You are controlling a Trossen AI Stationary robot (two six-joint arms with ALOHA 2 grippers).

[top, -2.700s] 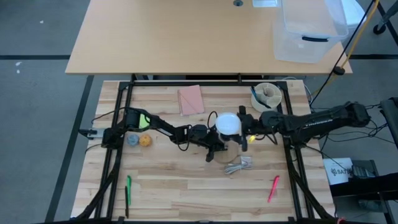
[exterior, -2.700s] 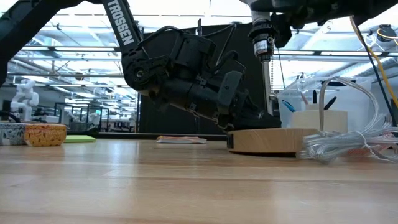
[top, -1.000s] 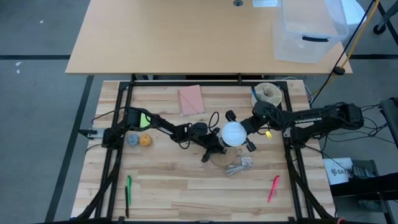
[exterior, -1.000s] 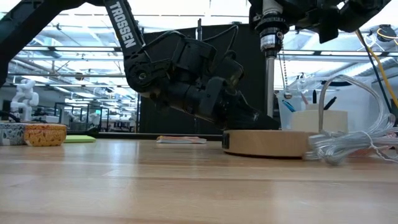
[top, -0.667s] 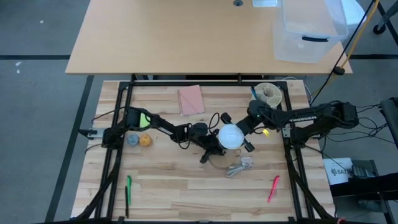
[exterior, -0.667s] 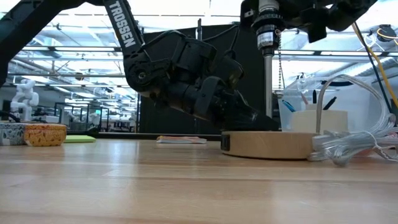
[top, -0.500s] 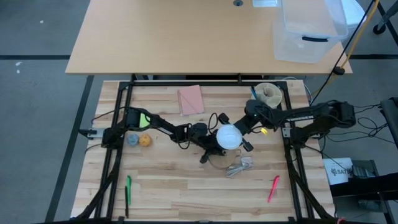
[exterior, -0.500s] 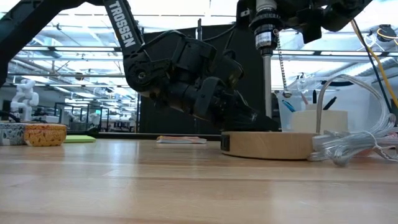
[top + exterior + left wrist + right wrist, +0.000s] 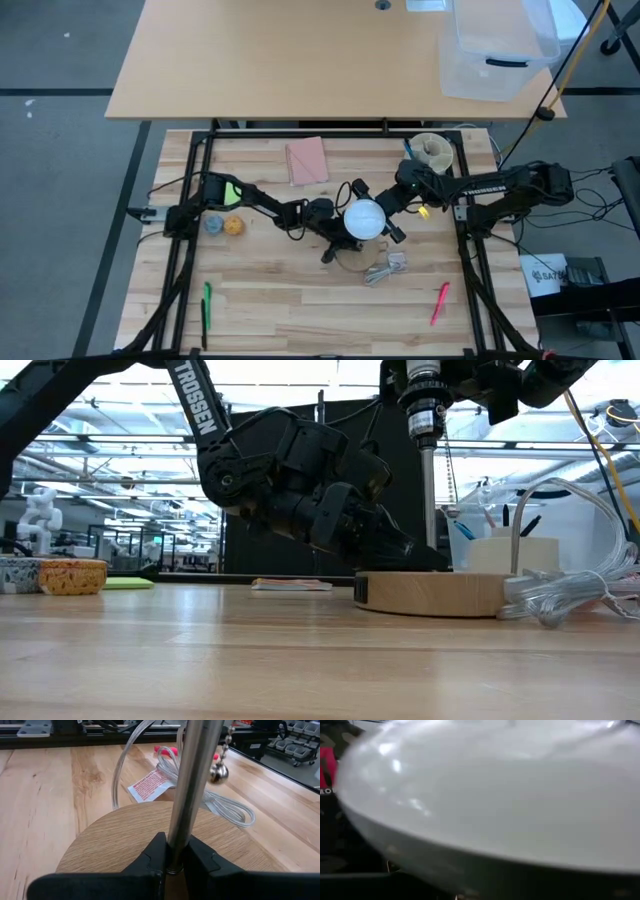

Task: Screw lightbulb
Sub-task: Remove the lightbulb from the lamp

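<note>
The lightbulb (image 9: pixel 365 218) sat atop the lamp's metal pole (image 9: pixel 192 795), evidently mid-screwing, with the right gripper (image 9: pixel 377 213) fingers spread about its dome while the left gripper (image 9: pixel 174 865) pinched the pole just above the wooden base (image 9: pixel 430 592).

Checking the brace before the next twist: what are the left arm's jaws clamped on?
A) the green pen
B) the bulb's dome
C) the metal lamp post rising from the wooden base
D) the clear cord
C: in the left wrist view the left gripper is shut on the metal post, just above the round wooden base.
</note>
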